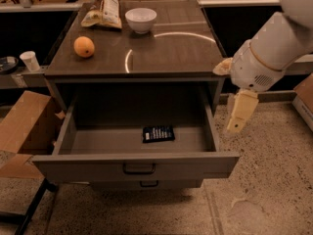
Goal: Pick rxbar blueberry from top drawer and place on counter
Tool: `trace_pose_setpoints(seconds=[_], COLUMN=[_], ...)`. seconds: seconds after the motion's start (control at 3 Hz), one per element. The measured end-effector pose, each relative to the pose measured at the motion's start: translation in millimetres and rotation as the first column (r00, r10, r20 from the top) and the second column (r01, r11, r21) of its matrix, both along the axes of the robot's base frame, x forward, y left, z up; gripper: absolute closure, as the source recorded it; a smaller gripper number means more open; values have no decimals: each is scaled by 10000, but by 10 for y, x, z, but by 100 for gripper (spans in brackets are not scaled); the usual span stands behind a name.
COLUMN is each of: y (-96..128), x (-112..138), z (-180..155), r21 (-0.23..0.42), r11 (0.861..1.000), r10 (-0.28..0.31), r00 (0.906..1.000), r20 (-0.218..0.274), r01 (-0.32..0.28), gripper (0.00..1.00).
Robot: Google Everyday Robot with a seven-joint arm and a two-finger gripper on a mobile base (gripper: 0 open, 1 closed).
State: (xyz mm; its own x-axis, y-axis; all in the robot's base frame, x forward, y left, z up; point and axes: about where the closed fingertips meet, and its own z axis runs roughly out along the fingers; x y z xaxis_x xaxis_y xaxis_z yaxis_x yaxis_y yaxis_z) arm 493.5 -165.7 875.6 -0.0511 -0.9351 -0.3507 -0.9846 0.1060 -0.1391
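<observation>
The rxbar blueberry (158, 133), a small dark navy wrapper with white lettering, lies flat on the floor of the open top drawer (137, 163), right of its middle. The drawer is pulled out from the grey cabinet and has a dark bar handle on its front. The counter (146, 53) is the glossy grey-brown cabinet top with a curved light reflection. My gripper (239, 112) hangs from the white arm at the right, outside the drawer's right wall, above the floor and to the right of the bar. It holds nothing.
On the counter are an orange (84, 46), a white bowl (141, 19) and a tan snack bag (103, 8). A cardboard box (24, 126) stands left of the cabinet. A narrower lower drawer (146, 184) shows below. A white cup (30, 60) sits at far left.
</observation>
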Motion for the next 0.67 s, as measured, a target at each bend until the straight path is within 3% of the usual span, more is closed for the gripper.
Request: trace_pose_setpoints(seconds=[0.33, 0.67], y=[360, 360], x=[277, 277], z=[-569, -569], r21=[1220, 1220], r11=[9918, 9918], r10=[441, 441], r00=[9975, 9975], r20=[-545, -545], r01=[-372, -372], gripper=[0, 0])
